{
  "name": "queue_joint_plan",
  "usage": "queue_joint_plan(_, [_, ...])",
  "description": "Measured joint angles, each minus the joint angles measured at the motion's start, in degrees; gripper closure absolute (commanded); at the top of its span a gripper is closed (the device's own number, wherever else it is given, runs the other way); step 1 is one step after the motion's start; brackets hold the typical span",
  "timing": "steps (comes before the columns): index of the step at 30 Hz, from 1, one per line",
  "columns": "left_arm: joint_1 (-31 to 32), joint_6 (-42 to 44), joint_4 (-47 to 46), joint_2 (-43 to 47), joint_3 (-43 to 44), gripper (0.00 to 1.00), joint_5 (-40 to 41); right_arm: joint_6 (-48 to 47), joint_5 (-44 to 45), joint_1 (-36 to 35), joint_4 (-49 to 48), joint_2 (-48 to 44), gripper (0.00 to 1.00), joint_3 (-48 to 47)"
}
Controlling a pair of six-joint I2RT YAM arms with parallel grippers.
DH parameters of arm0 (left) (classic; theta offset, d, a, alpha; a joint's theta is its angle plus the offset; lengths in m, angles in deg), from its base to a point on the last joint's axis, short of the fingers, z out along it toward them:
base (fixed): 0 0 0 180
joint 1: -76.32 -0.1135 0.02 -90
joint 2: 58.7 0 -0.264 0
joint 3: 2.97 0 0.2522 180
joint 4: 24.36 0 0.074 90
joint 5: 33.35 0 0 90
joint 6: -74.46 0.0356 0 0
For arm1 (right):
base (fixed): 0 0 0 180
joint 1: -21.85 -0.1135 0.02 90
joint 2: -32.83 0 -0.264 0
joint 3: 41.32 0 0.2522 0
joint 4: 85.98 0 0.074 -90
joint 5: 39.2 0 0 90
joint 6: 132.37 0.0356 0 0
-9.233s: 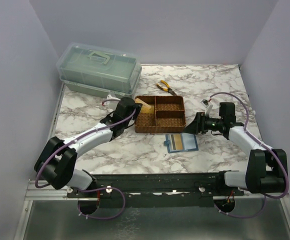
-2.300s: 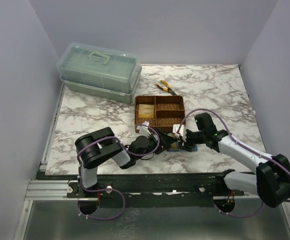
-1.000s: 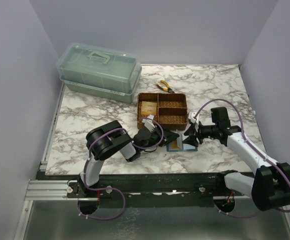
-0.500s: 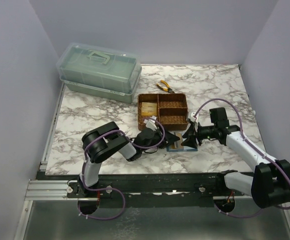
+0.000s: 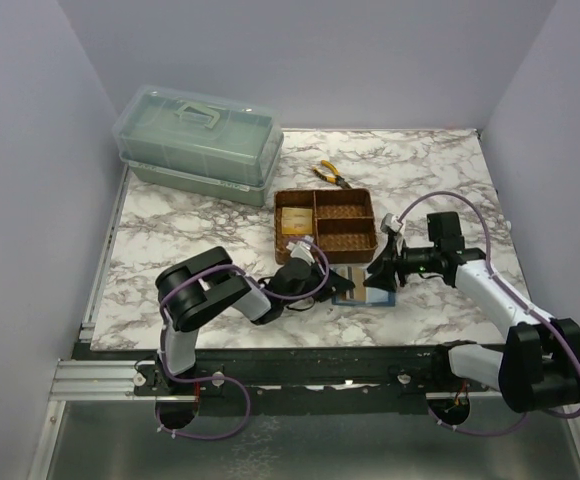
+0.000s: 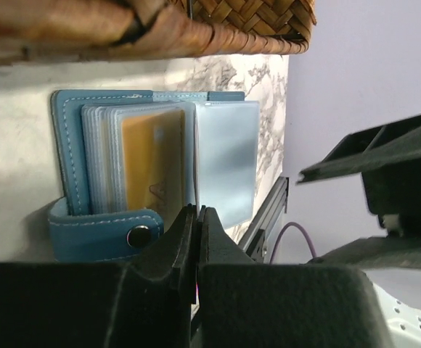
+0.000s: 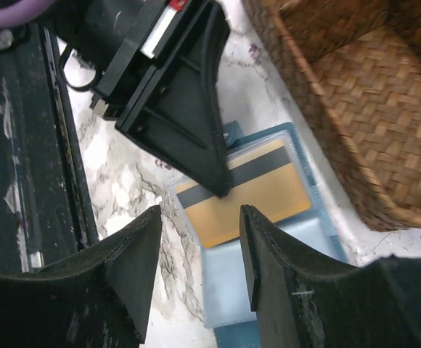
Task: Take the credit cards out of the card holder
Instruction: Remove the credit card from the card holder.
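The teal-blue card holder (image 6: 94,235) lies open on the marble just in front of the woven tray, also seen as card holder (image 5: 368,287). A gold credit card (image 6: 151,163) with a dark stripe sits in its clear sleeves, and shows again as credit card (image 7: 258,199). My left gripper (image 6: 196,212) lies low on the table with its jaws pressed together on that card's thin edge. The left gripper's fingertips (image 7: 219,185) touch the stripe. My right gripper (image 7: 199,212) hovers open just above the holder, with nothing between its fingers. Pale gold cards (image 5: 292,221) lie in the tray's left compartment.
The brown woven tray (image 5: 350,240) stands right behind the holder. Yellow-handled pliers (image 5: 330,175) lie farther back. A green lidded box (image 5: 198,140) stands at the back left. The table's metal rail (image 5: 320,365) runs along the near edge.
My left gripper's jaws, spread a second ago, have closed at the gold card's edge. The right gripper has shifted slightly and stays open above the holder.
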Motion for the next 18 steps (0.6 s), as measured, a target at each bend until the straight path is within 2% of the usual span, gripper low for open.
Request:
queue_joint_plan(5, [0.7, 0.0, 1.0, 3.9, -4.1, 1.00, 0.5, 7.0, -4.6, 4.0, -1.6, -0.2, 0.47, -0.8])
queue_joint_plan(10, [1.2, -0.7, -3.6, 6.4, -9.8, 1.00, 1.6, 13.6, -13.5, 7.2, -2.1, 1.0, 0.48, -2.3])
queue_joint_plan(14, [1.9, -1.2, -7.6, 6.4, -11.6, 1.00, 2.6, 20.3, -19.5, 7.3, -3.9, 2.2, 0.39, -2.3])
queue_joint_plan(18, [3.4, -1.3, -13.3, 6.4, -13.4, 1.00, 4.2, 28.6, -21.7, 7.3, -8.7, 2.1, 0.35, -1.0])
